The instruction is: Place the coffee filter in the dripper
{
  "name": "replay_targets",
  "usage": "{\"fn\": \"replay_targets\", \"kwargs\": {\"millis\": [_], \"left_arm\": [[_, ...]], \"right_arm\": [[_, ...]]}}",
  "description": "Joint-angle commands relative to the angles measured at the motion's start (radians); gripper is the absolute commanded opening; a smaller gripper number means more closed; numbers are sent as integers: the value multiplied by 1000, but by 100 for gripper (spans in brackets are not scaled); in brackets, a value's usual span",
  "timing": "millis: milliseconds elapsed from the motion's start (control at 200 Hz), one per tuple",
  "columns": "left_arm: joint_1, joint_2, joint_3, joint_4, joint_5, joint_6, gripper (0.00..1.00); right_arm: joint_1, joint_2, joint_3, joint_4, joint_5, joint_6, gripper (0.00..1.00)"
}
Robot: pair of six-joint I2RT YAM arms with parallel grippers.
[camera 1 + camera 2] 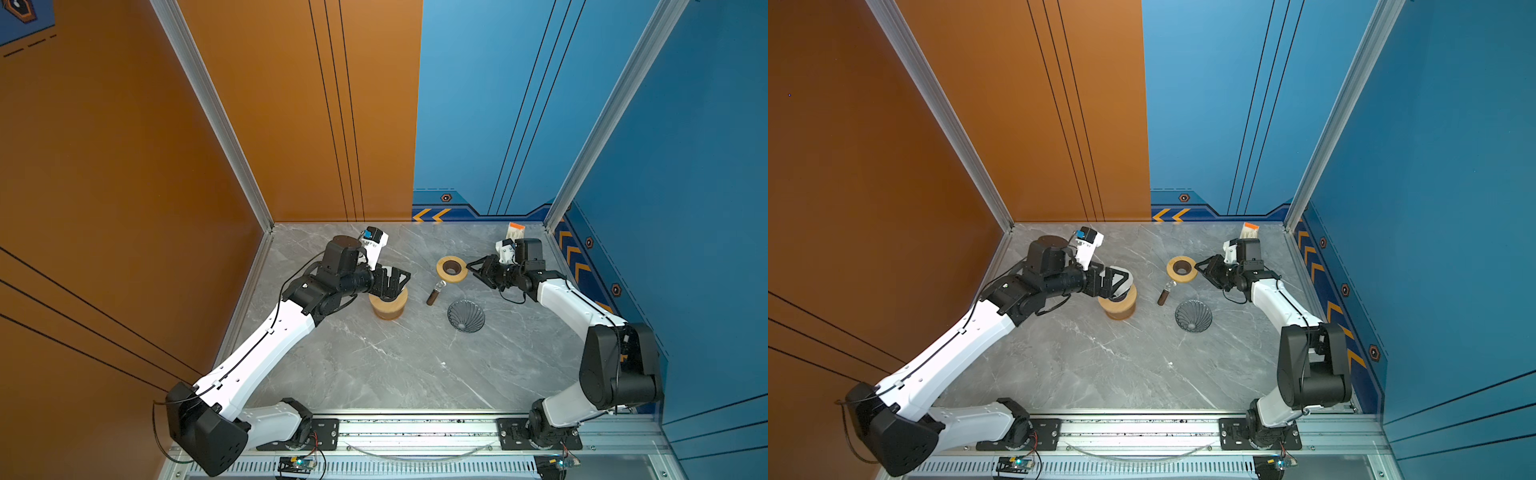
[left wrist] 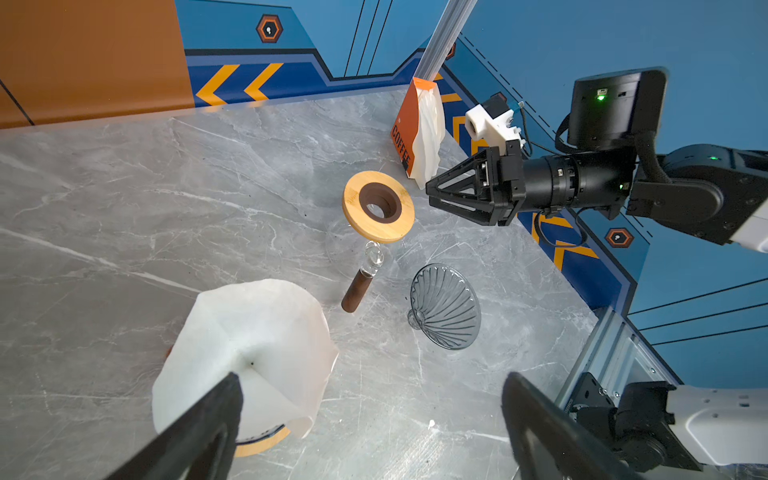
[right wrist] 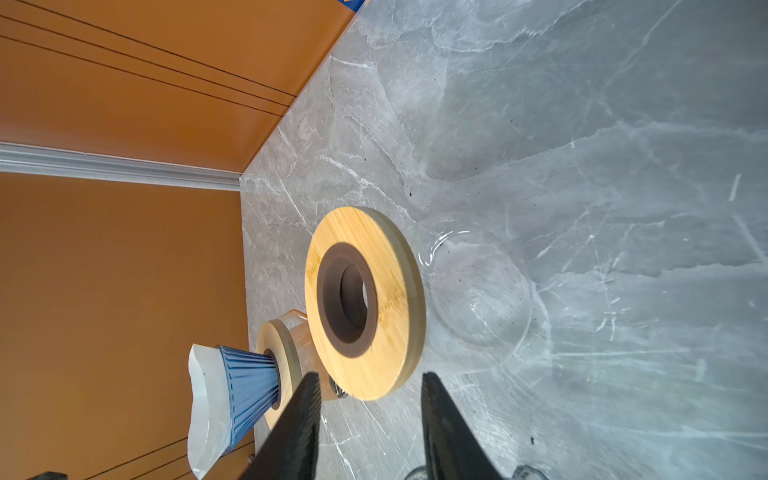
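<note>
**Coffee filter (image 3: 203, 399) seated in the blue dripper (image 3: 245, 390); both sets of jaws empty.**
Only the right wrist view showed the dripper under the filter. They sat on a wooden stand (image 1: 388, 309) left of centre in both top views, where the left arm (image 1: 257, 353) largely hid them. The left wrist view showed just the filter's open mouth, with the jaws of the left arm spread wide over it. The jaws of the right arm (image 1: 565, 303) stood partly apart beside a wooden ring (image 1: 451, 269) on a clear glass vessel (image 3: 478, 291). An orange pack (image 2: 405, 124) marked COFFEE held white filters at the bench's (image 1: 374, 365) back right corner.
</note>
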Motion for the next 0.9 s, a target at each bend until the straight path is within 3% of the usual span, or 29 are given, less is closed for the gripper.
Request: {"fn": "replay_targets", "kwargs": {"millis": [0,240,416,591,896], "left_arm": [[-5,9,41,-25,-15,31,98],[-6,10,69,-25,-24,49,98],[-5,-12,38,-35,-18,25,98],[-6,-62,-45,-32,-19,0,98],[-16,-131,-166,-2,-1,-23,98]], "right_arm": [[-4,-57,72,-186,42,-116,40],[1,-109,196,-534,196,-285,44],[10,-149,187,-676,252,-339,48],[41,-188,118,-717,302,-359,53],[112,-197,-1,-677,335,-333,54]]}}
